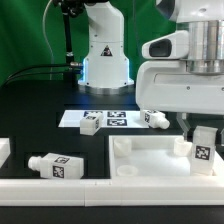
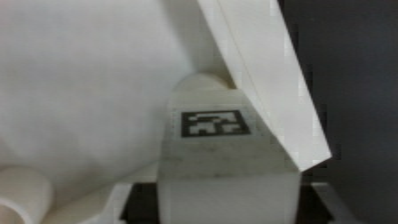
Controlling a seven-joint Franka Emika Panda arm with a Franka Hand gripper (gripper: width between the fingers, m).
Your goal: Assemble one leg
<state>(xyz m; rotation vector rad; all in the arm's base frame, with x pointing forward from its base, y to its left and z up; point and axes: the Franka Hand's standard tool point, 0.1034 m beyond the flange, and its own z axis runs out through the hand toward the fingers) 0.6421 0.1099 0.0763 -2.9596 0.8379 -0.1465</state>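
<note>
While hand [image 1: 204, 128] clamps leg [image 1: 203, 148] upright, you see leg at panel [image 1: 150, 160] corner on exterior view's right. Three more legs [image 1: 55, 165] lie on black surface [image 1: 40, 110], two by marker board [image 1: 112, 117].

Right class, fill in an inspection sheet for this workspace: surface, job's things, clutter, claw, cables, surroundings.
Surface: black table, with the marker board lying flat at the back.
Job's things: one leg upright at the panel's corner on the exterior view's right, under the claw; three loose legs, one in front, two by the marker board.
Clutter: white block at the exterior view's left edge.
Claw: claw over the upright leg; it has the leg between its fingers.
Cables: black cable behind.
Surroundings: green backdrop, white robot base.
</note>
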